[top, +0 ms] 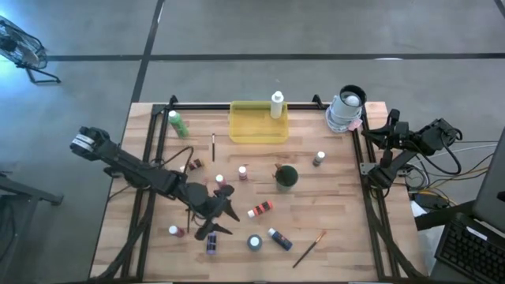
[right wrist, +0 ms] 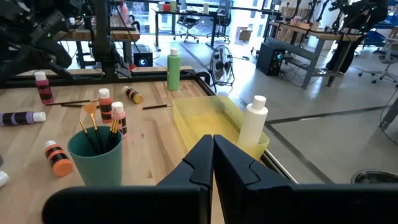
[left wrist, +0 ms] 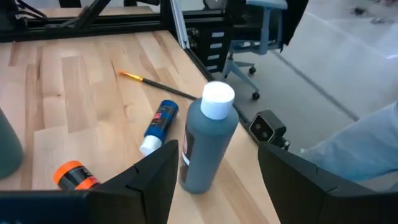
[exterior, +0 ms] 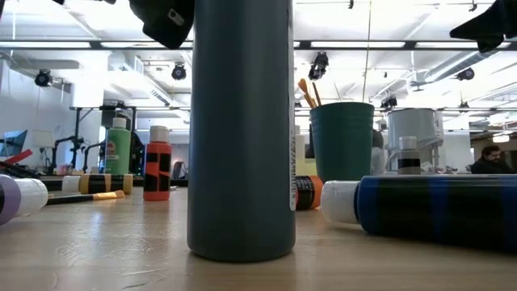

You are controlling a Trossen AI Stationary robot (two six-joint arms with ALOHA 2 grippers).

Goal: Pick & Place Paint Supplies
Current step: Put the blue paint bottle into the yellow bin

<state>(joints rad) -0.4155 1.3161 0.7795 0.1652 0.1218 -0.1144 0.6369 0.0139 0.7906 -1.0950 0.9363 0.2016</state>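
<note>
Taking the upright grey-blue paint bottle (top: 254,242) near the table's front edge as the landmark: the left gripper (left wrist: 214,171) hangs just behind and to the left of it, fingers spread wide with the bottle between them in the wrist view, not touching it. A blue-labelled bottle (top: 278,237) lies on its side just right of the landmark, and a wooden paintbrush (top: 308,248) lies farther right. Left of the landmark a purple bottle (top: 211,244) lies by the gripper, and a small white-capped bottle (top: 175,231) stands farther left. Just behind the landmark lies an orange-red bottle (top: 260,209). Farther back stands the dark green cup (top: 286,176) holding brushes, with small bottles (top: 242,173) to its left and another small bottle (top: 319,159) to its right. Behind these sits the yellow tray (top: 257,128), a white bottle (top: 277,105) standing at its far right corner, and a green bottle (top: 177,124) to its left. The right gripper (right wrist: 212,163) waits at the table's far right side, fingers pressed together.
</note>
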